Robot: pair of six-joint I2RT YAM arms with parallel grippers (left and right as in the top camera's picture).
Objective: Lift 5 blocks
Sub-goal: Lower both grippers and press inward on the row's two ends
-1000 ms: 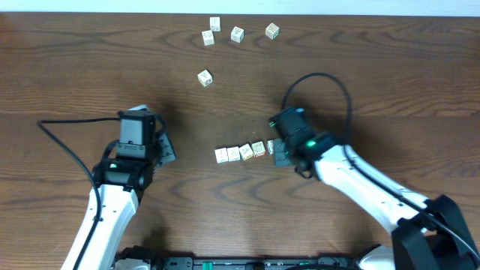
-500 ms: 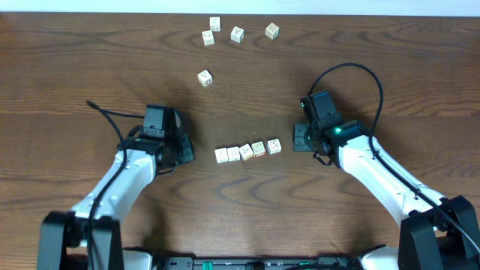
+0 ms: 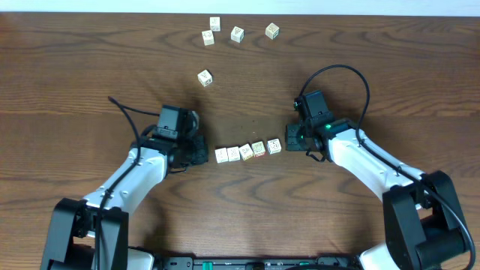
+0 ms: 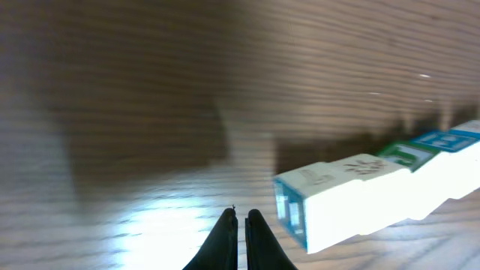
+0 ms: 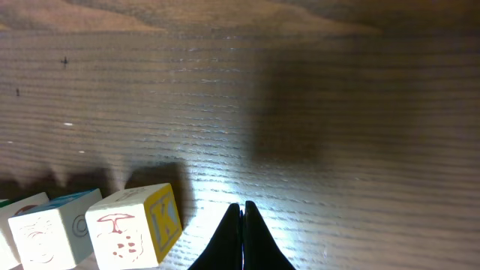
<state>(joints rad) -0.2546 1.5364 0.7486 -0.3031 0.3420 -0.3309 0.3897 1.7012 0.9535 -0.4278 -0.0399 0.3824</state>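
Both clenched, empty: left fingers (image 4: 225, 244) and right fingers (image 5: 229, 247) flank the row of five blocks (image 3: 247, 151) on the table (image 3: 75, 75). We should press inward evenly, then lift level so the row doesn't buckle.

I see five blocks (image 3: 246, 151) in one row at mid-bench (image 3: 75, 82), packed side by side, line rising slightly toward 2 o'clock. Small cream cubes, all flat. 3 o'clock end block (image 5: 135, 225): red print, yellow K face. 9 o'clock end block (image 4: 337, 210): blue-framed face.
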